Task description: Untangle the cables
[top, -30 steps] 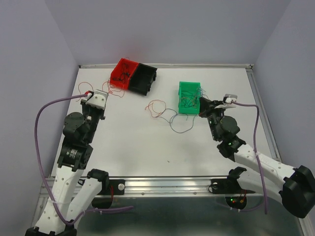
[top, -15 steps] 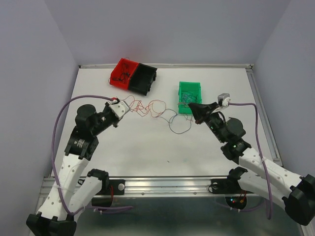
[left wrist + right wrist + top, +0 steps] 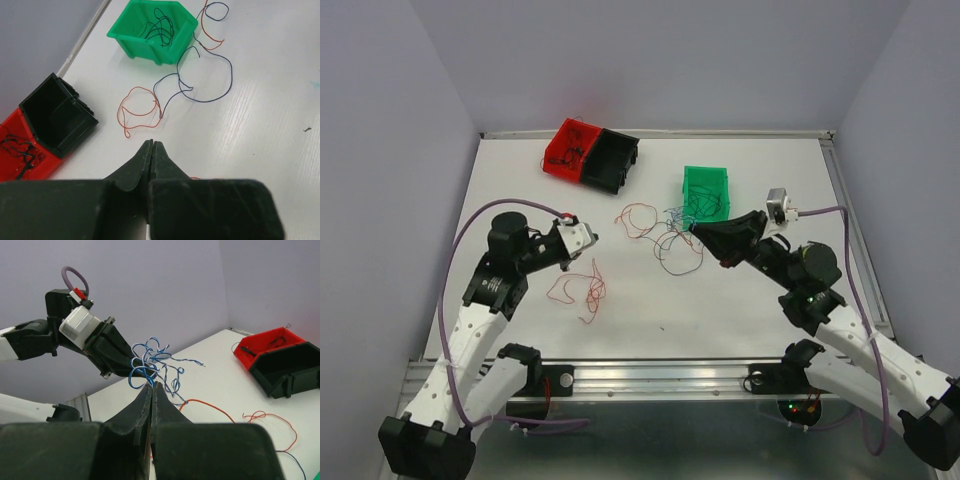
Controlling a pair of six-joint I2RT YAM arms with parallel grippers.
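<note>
Left tool (image 3: 590, 237) is seen pressed together; a red cable (image 3: 578, 290) is laid loose on the surface (image 3: 650, 310) just below its tip. Blue cables (image 3: 150, 361) are pinched by right tool (image 3: 151, 385) — bundle bunched at its tip.

Overhead rear and close wrist views share the red bin (image 3: 558, 168).
</note>
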